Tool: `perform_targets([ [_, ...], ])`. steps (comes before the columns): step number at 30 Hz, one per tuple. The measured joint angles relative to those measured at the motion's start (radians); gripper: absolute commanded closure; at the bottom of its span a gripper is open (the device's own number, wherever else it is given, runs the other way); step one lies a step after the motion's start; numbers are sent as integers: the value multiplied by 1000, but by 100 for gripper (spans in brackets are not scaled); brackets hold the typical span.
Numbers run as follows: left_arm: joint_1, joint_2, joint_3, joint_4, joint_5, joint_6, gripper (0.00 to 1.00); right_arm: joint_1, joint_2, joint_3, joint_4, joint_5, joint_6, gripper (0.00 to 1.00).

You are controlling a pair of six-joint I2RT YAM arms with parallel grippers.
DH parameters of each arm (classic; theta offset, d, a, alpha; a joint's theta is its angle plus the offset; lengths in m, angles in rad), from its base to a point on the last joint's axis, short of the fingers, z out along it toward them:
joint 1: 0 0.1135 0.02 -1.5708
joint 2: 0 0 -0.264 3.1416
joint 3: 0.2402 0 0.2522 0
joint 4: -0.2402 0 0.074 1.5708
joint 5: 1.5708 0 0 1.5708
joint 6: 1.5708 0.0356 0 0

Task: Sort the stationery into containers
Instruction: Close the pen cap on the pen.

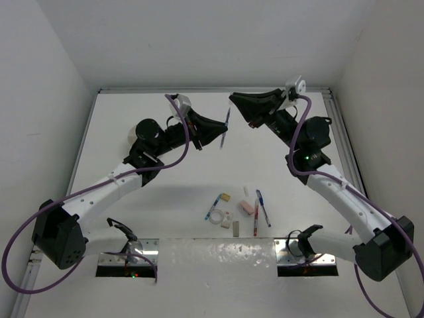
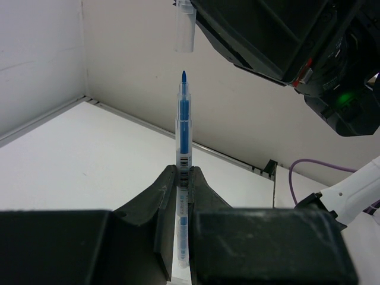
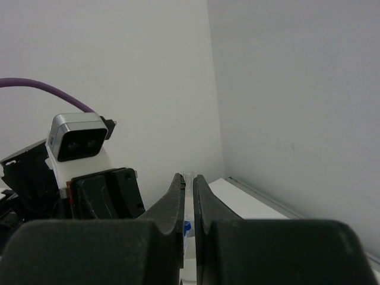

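Note:
My left gripper (image 1: 213,132) is shut on a blue pen (image 2: 183,130), which stands upright with its bare tip up, well above the table. My right gripper (image 1: 236,106) is shut on that pen's clear cap (image 2: 184,29), a short way above the tip and apart from it. The cap also shows between the right fingers (image 3: 189,176). More stationery lies near the front: a blue pen (image 1: 214,207), tan block (image 1: 226,197), tape ring (image 1: 217,216), pink eraser (image 1: 246,207), red pen (image 1: 256,223) and another blue pen (image 1: 264,208). The white tub is mostly hidden; only a pale round edge (image 1: 130,136) shows behind the left arm.
White walls close in the table on three sides, with a rail along the back edge (image 1: 212,91). Both arms meet high over the far middle. The left wrist camera (image 3: 77,138) sits close to my right fingers.

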Motion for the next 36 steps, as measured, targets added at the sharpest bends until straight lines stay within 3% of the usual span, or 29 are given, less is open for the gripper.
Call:
perform_targets([
  [36,0,3,0,6,-23,10,100,0,-13,-124,45,61,71,100],
])
